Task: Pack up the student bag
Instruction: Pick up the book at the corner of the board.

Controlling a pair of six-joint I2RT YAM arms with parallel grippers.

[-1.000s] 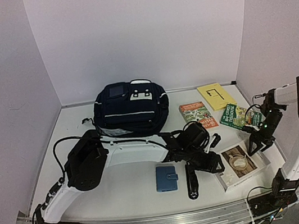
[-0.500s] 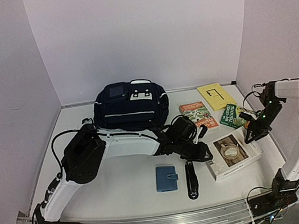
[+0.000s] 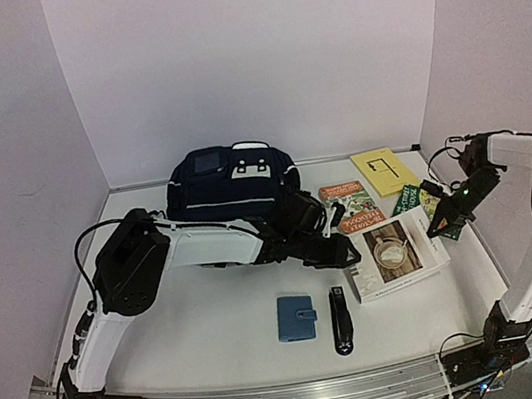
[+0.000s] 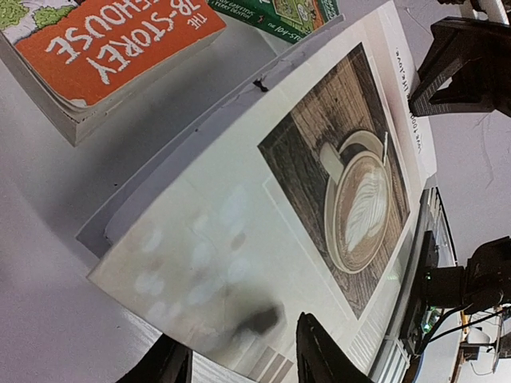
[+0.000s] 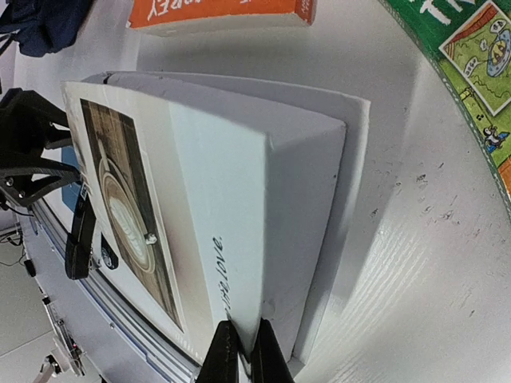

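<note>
The student bag [image 3: 232,190], dark navy with white stripes, lies at the back of the table, apart from both grippers. A white book with a coffee photo [image 3: 393,255] sits tilted right of centre. My left gripper [image 3: 343,248] is at its left edge. In the left wrist view one finger lies over the cover [image 4: 263,207] and the other beyond its near edge, the gripper [image 4: 235,325] partly open around that edge. My right gripper [image 3: 443,220] pinches the book's far corner; in the right wrist view the gripper [image 5: 239,331] is shut on the thin cover edge of the book [image 5: 207,183].
An orange-covered book [image 3: 351,203] lies just behind the white book, with a green book [image 3: 410,199] and a yellow book [image 3: 383,170] further right. A light-blue wallet [image 3: 296,317] and a slim black object [image 3: 340,317] lie near the front edge.
The white book has moved left and toward the back, carried between both grippers. The right gripper's jaws have closed on the cover edge.
</note>
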